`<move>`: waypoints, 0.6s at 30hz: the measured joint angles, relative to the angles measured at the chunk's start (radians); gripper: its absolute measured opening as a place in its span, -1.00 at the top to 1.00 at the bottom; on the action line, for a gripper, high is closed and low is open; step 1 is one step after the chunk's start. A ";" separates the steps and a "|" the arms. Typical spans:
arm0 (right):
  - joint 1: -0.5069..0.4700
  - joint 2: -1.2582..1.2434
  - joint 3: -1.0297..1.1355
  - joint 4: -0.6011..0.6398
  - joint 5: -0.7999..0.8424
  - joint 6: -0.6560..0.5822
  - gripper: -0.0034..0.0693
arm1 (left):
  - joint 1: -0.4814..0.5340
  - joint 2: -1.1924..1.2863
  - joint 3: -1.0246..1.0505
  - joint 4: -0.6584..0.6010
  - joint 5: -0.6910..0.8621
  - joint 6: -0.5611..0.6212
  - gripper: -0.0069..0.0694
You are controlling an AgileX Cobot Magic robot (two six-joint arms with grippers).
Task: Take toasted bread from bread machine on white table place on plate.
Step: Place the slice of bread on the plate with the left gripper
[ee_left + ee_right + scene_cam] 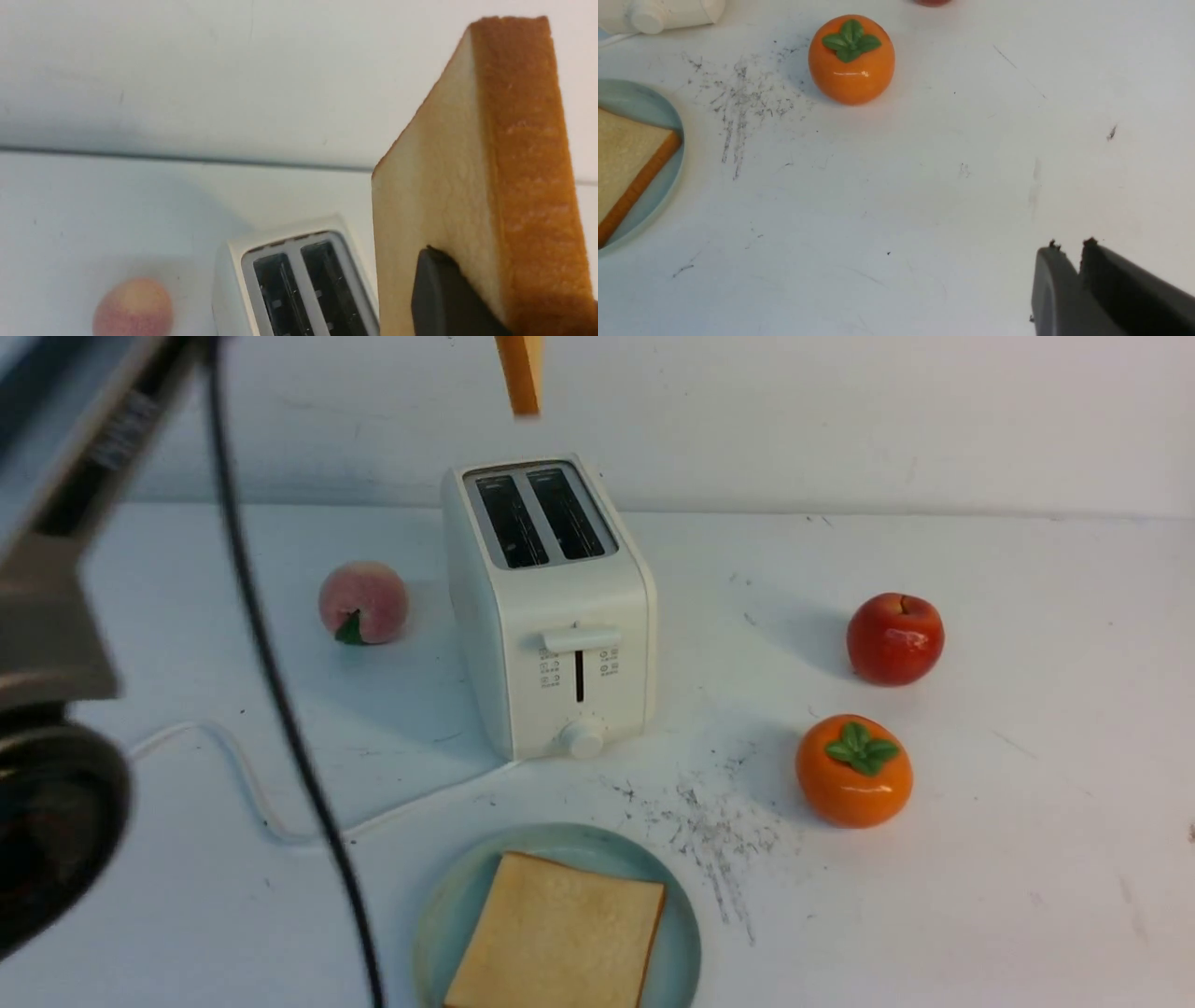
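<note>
One slice of toasted bread hangs upright above the bread machine. My left gripper is shut on it, one dark finger pressed on its pale face and the other hidden behind the slice. In the front view only its lower corner shows at the top edge, over the white bread machine, whose two slots are empty. A second slice lies flat on the blue-green plate near the front edge. My right gripper is slightly open and holds nothing, low over the white table.
A peach sits left of the bread machine. A red apple and an orange persimmon stand to its right. The white cord runs left across the table. My left arm and its black cable fill the left foreground.
</note>
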 joint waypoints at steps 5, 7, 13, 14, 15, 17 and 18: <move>0.000 0.000 0.000 0.001 -0.006 0.000 0.66 | 0.002 -0.224 0.097 -0.151 0.065 0.103 0.54; 0.000 -0.001 0.000 0.001 -0.006 0.000 0.66 | 0.002 -0.304 0.188 -0.233 0.065 0.119 0.54; 0.000 -0.001 0.000 0.002 -0.006 0.000 0.64 | -0.001 -0.553 0.842 -0.424 0.064 0.118 0.54; 0.000 -0.001 0.000 0.002 -0.006 0.000 0.64 | -0.001 -0.574 0.965 -0.417 0.064 0.102 0.54; 0.000 -0.001 0.000 0.005 -0.007 0.000 0.63 | -0.001 -0.586 1.105 -0.400 0.059 0.069 0.54; 0.000 -0.001 0.000 0.008 -0.008 0.000 0.63 | -0.001 -0.585 1.249 -0.378 0.032 0.017 0.54; 0.000 -0.001 0.000 0.009 -0.008 0.000 0.63 | -0.001 -0.581 1.333 -0.363 -0.001 -0.009 0.54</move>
